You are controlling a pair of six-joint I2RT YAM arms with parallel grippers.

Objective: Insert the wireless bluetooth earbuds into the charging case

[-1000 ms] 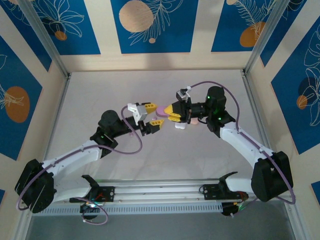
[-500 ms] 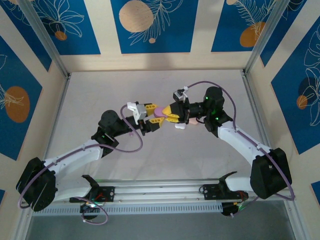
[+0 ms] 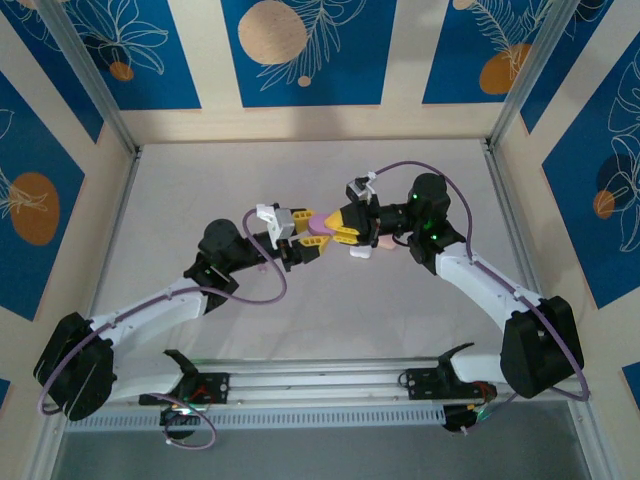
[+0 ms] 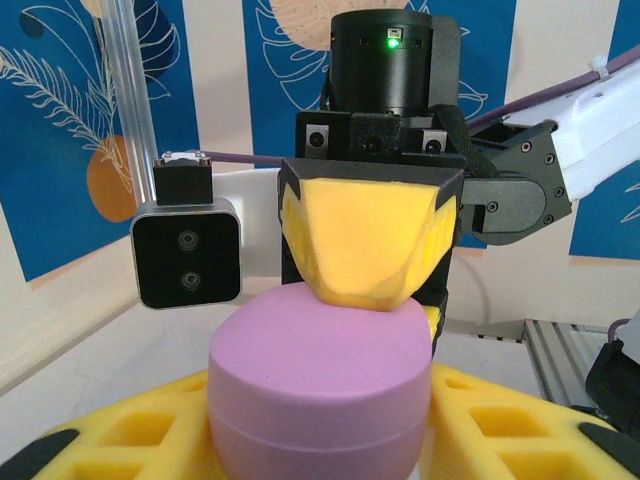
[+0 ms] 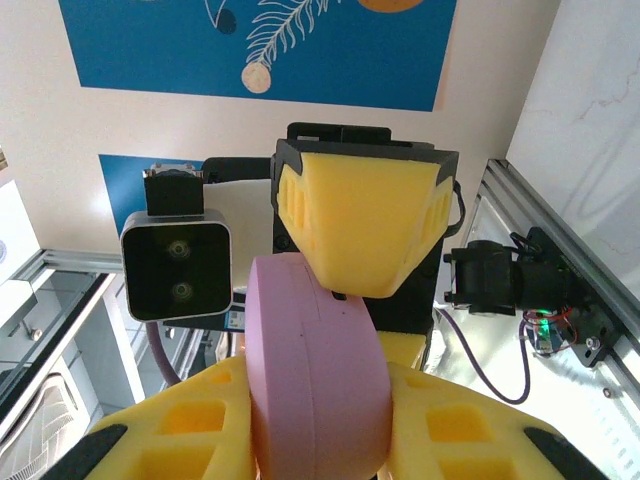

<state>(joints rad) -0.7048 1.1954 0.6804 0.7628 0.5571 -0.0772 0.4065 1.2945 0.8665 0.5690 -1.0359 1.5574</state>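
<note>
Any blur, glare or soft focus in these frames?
Top external: even light, faint shadows under the arms, no glare; case small. Left wrist: case sharp and matte, posters behind slightly soft. Right wrist: case very near, slightly soft; pale surface at right bright.

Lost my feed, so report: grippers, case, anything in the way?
Right gripper shut on lilac case. Left gripper flanks same case, grip unclear. Case lid closed. Nothing blocking.
</note>
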